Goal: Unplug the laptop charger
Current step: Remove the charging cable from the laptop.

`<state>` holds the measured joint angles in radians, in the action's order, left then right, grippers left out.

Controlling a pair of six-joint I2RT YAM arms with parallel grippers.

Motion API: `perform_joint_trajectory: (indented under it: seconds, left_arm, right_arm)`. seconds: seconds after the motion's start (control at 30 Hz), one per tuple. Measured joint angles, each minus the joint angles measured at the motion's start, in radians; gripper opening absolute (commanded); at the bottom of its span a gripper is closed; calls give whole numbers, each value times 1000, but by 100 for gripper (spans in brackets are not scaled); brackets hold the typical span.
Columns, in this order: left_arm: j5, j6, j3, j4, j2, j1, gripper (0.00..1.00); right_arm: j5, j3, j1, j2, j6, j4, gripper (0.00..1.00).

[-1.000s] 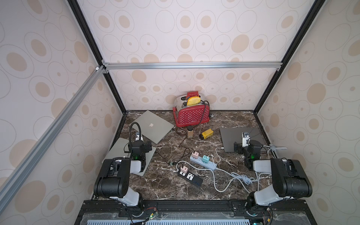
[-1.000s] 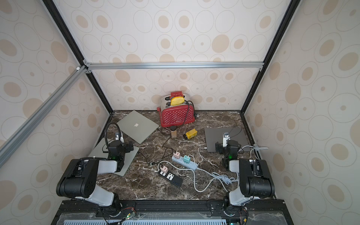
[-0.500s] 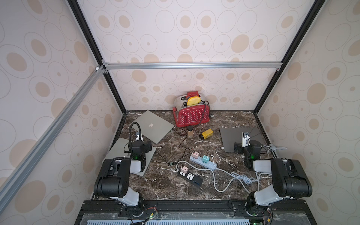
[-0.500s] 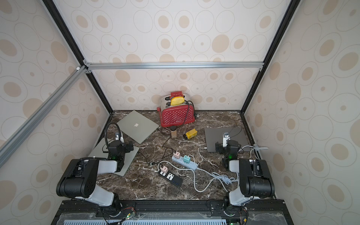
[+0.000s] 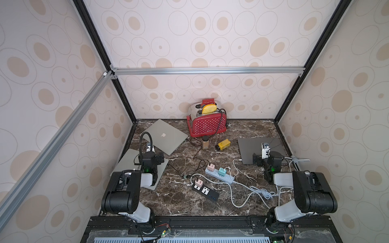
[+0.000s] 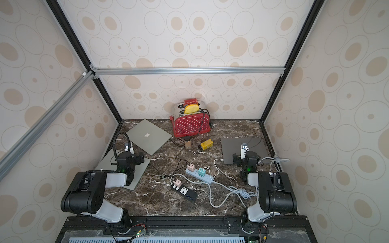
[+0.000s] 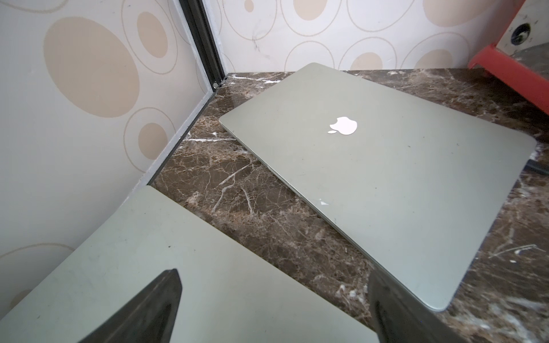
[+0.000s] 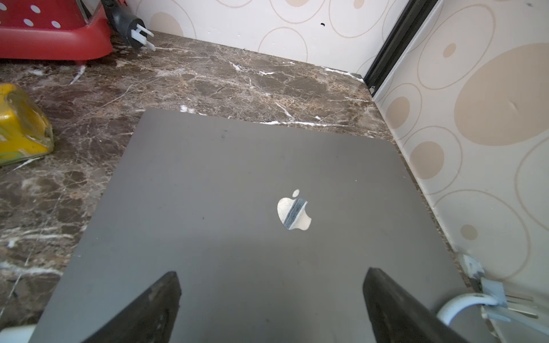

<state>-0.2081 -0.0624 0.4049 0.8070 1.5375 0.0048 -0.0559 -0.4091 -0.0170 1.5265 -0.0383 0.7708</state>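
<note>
The left pincer (image 7: 273, 270) and right pincer (image 8: 271, 274) are found wide open, empty. The white charger cable (image 8: 15, 332) is seen at the edge of the dark laptop (image 8: 237, 193), just left of the right pincer, running leftward; the right arm is judged nearer.

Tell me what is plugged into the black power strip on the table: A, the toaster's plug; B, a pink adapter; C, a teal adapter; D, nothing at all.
B: in a top view a pink adapter sits in the black power strip, while the teal adapter is on the light blue strip.
</note>
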Motion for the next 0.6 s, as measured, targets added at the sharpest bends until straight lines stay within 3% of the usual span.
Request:
perform_joint_trajectory:
  seconds: [0.3,0.47,0.6]
  left_arm:
    - [-17,0,7,-26,-8,-3,99]
    - [-187,-69,178,-372,-135,-58,99]
    - [-142,-204,425,-717,-244,-77,99]
  right_arm:
    - [-149,32,-36,-66,15,-2,100]
    - [-191,-40,-130,-237,-3,-164,100]
    - [-185,-289,-196,-260,50,-479,100]
